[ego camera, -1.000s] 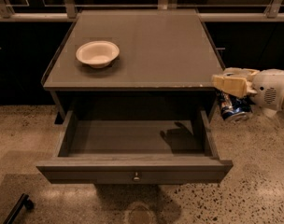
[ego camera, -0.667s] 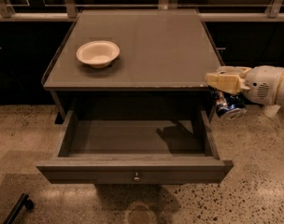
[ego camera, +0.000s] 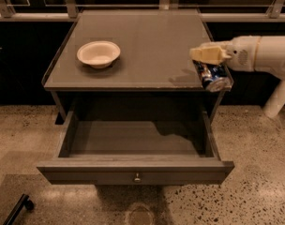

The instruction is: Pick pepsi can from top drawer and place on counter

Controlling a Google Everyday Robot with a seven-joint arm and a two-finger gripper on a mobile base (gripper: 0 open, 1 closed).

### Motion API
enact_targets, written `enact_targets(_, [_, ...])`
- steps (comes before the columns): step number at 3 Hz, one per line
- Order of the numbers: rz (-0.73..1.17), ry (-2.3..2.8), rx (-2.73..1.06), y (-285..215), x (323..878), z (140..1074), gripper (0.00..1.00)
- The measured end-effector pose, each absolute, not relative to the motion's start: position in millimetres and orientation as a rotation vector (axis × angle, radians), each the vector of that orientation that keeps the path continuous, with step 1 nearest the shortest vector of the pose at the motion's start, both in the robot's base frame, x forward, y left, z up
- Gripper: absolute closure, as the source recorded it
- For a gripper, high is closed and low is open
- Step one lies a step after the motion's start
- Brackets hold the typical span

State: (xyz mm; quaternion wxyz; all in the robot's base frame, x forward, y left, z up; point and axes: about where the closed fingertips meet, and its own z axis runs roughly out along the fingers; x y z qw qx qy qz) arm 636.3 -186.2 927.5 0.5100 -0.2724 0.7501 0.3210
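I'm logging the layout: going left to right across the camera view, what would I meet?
Bowl → drawer knob → tool, gripping the can at the counter's right edge.

Dim room, light falling from overhead; soft sheen on the counter [ego camera: 152, 36]; gripper [ego camera: 202, 55] at 2 o'clock lit pale, its shadow thrown toward 7 o'clock; another shadow inside the top drawer [ego camera: 128, 139]; 12 o'clock background near black.
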Motion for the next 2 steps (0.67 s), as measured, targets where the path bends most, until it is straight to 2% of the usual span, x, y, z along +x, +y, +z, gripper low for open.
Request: enact_targets(2, [0.797,1.813,-0.685,-160.7,712.0,951.2,1.00])
